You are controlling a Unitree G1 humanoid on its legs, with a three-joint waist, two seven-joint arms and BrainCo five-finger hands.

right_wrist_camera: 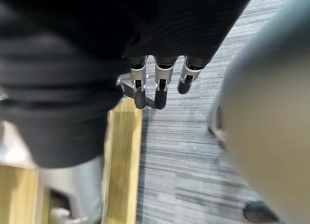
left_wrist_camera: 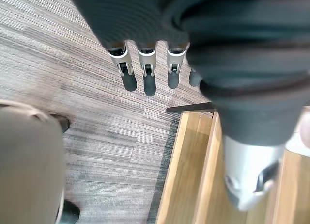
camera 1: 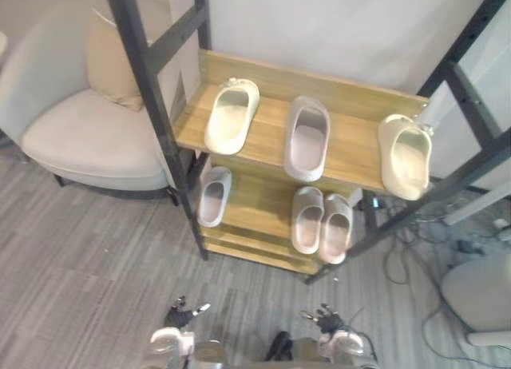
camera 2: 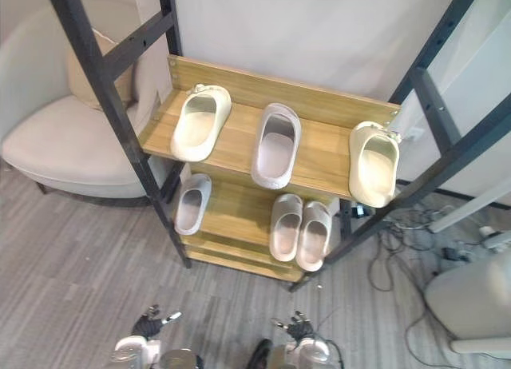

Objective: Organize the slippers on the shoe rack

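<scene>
The shoe rack point(camera 1: 263, 89) has three wooden shelves in a black metal frame. On the top shelf a cream slipper point(camera 1: 231, 116) lies at the left, a grey slipper point(camera 1: 307, 137) in the middle, and a second cream slipper point(camera 1: 406, 156) at the right end, overhanging the front edge. The middle shelf point(camera 1: 259, 201) holds one grey slipper point(camera 1: 214, 196) at the left and a pair of pale grey slippers point(camera 1: 321, 223) side by side at the right. My left hand point(camera 1: 182, 315) and right hand point(camera 1: 329, 319) hang low in front of the rack, above the floor. Both are open and hold nothing, their fingers point(left_wrist_camera: 145, 73) point(right_wrist_camera: 160, 83) straight.
A cream armchair point(camera 1: 88, 129) with a cushion stands left of the rack. Cables point(camera 1: 415, 249) lie on the floor to the right, beside a white rounded object point(camera 1: 479, 297). Grey striped carpet point(camera 1: 96, 265) lies in front of the rack.
</scene>
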